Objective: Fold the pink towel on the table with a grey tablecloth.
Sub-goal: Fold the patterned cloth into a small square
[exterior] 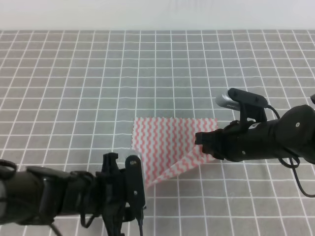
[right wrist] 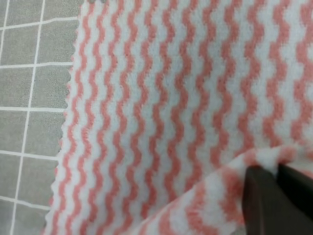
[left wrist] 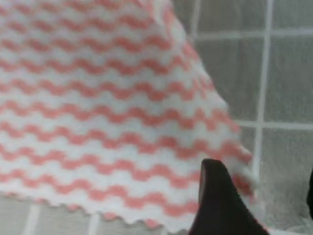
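The pink towel [exterior: 167, 140] lies mid-table on the grey tablecloth [exterior: 74, 73]. Its near right corner is lifted and turned over, showing a paler underside. My right gripper [exterior: 201, 141] is shut on that corner. In the right wrist view its dark fingers [right wrist: 259, 196] pinch the fold of the towel [right wrist: 171, 98]. My left gripper [exterior: 139, 178] sits at the towel's near left corner. In the left wrist view its fingers [left wrist: 215, 205] stand apart, and the towel [left wrist: 98, 98] corner is beside the left one.
Grid-printed grey cloth [left wrist: 288, 73] covers the whole surface, with a white wall along the far edge. Both black arms reach in from the near side, left and right of the towel. Nothing else stands on the table [right wrist: 29, 49].
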Robot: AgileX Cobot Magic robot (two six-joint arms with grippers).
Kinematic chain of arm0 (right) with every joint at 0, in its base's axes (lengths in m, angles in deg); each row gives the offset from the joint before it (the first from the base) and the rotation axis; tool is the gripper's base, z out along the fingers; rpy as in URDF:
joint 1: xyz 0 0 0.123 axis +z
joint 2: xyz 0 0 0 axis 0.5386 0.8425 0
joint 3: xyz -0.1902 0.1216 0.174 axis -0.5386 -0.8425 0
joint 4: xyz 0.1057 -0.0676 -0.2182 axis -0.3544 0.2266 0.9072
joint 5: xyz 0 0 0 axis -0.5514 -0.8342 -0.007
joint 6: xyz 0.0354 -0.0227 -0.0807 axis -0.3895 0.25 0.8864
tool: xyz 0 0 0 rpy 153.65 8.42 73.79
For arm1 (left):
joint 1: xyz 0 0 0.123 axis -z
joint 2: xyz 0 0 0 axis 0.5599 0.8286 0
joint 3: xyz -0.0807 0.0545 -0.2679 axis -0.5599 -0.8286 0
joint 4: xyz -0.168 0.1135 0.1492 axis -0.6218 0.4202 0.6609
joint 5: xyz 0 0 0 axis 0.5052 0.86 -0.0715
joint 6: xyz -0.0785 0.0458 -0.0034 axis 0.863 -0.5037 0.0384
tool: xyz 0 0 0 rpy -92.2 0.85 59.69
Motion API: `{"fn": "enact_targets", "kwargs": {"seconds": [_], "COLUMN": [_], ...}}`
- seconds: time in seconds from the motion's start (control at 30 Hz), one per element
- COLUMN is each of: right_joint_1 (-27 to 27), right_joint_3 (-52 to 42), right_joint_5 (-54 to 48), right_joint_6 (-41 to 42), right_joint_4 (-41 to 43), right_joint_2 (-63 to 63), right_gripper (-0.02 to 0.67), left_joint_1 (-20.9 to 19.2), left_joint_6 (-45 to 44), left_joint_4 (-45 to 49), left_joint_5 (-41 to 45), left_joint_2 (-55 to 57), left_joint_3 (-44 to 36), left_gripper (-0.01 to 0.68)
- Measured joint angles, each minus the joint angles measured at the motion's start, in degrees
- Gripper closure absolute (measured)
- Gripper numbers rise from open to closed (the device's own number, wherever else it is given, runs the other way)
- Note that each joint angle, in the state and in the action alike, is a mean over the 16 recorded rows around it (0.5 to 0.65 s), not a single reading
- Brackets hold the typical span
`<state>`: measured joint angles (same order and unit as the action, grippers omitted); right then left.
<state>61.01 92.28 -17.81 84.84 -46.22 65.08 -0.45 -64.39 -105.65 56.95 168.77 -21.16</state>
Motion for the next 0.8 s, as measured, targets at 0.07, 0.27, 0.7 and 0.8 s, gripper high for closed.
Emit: {"fn": "enact_targets", "kwargs": {"seconds": [0.07,0.27,0.7,0.8], "right_joint_1": [0.0,0.0,0.0,0.0], "right_joint_3": [0.0,0.0,0.0,0.0], "right_joint_5": [0.0,-0.2,-0.4,-0.4], "right_joint_6": [0.0,0.0,0.0,0.0], "right_joint_4": [0.0,0.0,0.1,0.2], "right_joint_2": [0.1,0.1,-0.1,-0.1], "right_gripper": [0.662,0.662,0.662,0.662], "left_joint_1": [0.0,0.0,0.1,0.1], "left_joint_6": [0.3,0.9,1.3,1.3], "left_joint_4": [0.0,0.0,-0.2,-0.2], "left_joint_5": [0.2,-0.2,-3.0,-3.6], "left_joint_2": [0.6,2.3,2.8,2.8], "left_joint_3": [0.3,1.1,1.9,1.9], "left_gripper": [0.317,0.321,0.398,0.454]}}
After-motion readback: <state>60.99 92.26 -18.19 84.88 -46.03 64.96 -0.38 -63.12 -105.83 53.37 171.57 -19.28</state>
